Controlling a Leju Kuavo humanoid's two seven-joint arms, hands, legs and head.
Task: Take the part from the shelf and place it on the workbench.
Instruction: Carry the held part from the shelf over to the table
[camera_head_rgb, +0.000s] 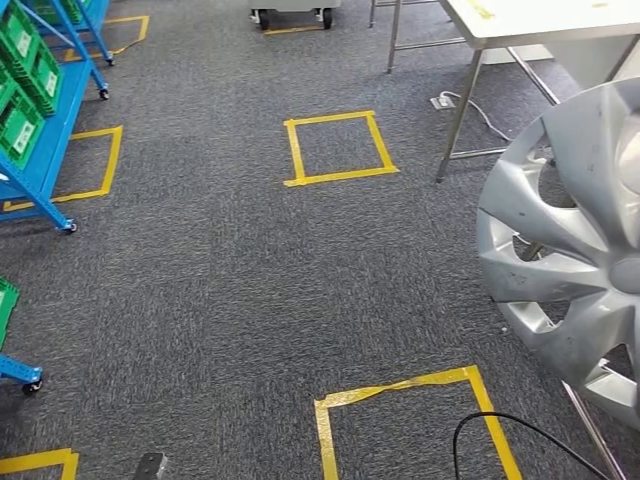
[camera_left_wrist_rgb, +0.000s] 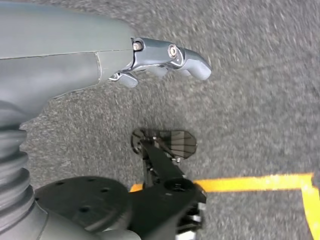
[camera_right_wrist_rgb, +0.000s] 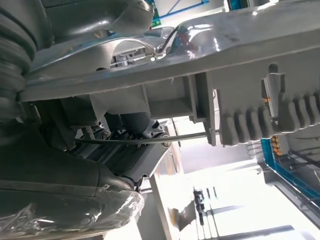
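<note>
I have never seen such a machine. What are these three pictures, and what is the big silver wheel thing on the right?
A walking humanoid robot took them. The head view looks down at grey carpet with yellow tape squares, blue shelves and a white workbench. The silver hubcap is the part being carried. In the right wrist view the right hand grips its rim. The left wrist view shows the left hand hanging over the floor, holding nothing.

Silver spoked wheel cover (camera_head_rgb: 573, 250), upright, apparently held aloft near white workbench (camera_head_rgb: 543, 25)
</note>
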